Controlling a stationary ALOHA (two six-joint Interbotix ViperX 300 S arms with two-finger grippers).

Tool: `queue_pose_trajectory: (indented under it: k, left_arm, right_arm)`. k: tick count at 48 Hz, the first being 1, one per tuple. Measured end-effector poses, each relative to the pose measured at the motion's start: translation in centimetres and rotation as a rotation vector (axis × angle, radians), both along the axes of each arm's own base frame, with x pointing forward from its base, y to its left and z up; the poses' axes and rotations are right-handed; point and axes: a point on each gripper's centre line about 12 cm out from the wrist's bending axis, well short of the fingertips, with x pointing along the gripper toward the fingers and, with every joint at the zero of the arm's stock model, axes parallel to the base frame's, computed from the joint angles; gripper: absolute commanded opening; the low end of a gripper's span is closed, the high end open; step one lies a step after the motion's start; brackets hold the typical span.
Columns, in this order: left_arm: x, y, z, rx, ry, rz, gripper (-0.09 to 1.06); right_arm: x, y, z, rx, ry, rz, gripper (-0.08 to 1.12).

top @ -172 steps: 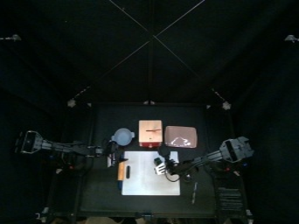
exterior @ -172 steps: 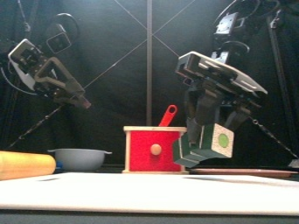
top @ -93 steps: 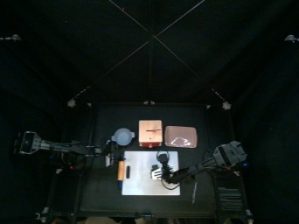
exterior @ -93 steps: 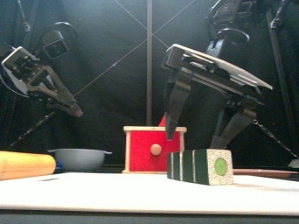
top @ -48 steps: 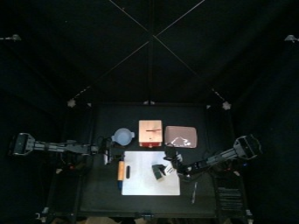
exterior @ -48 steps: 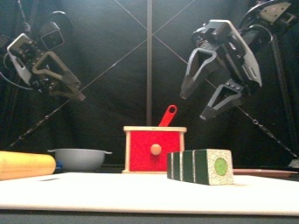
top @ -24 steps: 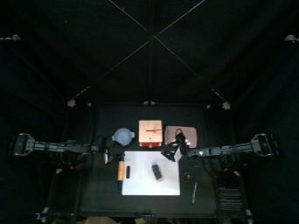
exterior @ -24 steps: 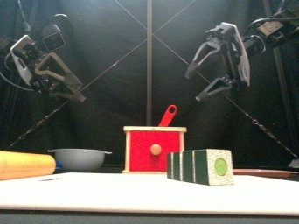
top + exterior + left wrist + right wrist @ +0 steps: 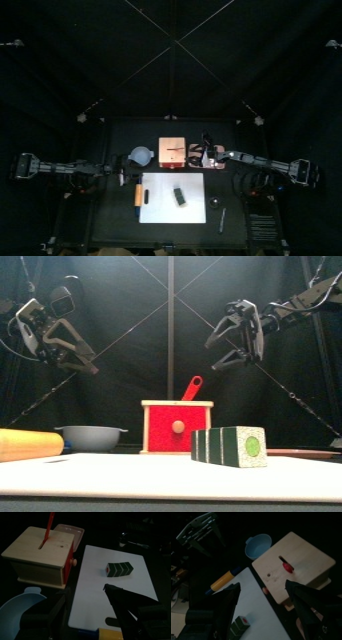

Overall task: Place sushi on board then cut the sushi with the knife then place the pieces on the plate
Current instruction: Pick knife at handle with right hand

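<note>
Hovering just right of the wooden box at twelve o'clock from the white board, my right claw is spread wide and empty, lined up, I judge, for the red knife standing in its slot. The sushi roll sits whole mid-board, clear for cutting. My left claw hangs at nine o'clock, wide open on nothing.

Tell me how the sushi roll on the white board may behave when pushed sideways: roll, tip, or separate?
The sushi roll probably will not roll: its sides look flat on the white board. Visible seams between its blocks suggest it may separate when pushed. It seems low and wide, so tipping looks unlikely.
</note>
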Motion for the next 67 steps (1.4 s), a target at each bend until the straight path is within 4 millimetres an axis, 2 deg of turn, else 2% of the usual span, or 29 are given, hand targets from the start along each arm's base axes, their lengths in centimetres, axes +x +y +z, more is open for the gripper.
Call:
queue_pose_trajectory:
  k: [10, 25, 38, 48, 58, 67]
  left_arm:
    - [-0.1, 0.2, -0.1, 0.000, 0.002, 0.009, 0.91]
    - [-0.3, 0.5, -0.4, -0.001, 0.011, 0.021, 0.91]
    - [-0.5, 0.5, -0.6, -0.003, 0.017, 0.024, 0.91]
    - [-0.5, 0.5, -0.7, -0.004, 0.020, 0.025, 0.91]
    - [-0.5, 0.5, -0.8, -0.004, 0.021, 0.027, 0.91]
    - [-0.7, 0.5, -1.1, -0.005, 0.030, 0.028, 0.91]
  right_arm:
    - [0.8, -2.6, 1.1, -0.049, 0.033, 0.078, 1.00]
    - [2.8, -4.9, 0.3, -0.076, 0.118, 0.178, 1.00]
    - [2.4, -6.8, 0.2, -0.092, 0.198, 0.192, 1.00]
    - [2.6, -7.2, -0.4, -0.111, 0.343, 0.226, 1.00]
    - [4.3, -6.8, 0.6, -0.161, 0.375, 0.280, 1.00]
    - [6.1, -5.7, -0.3, -0.179, 0.419, 0.362, 1.00]
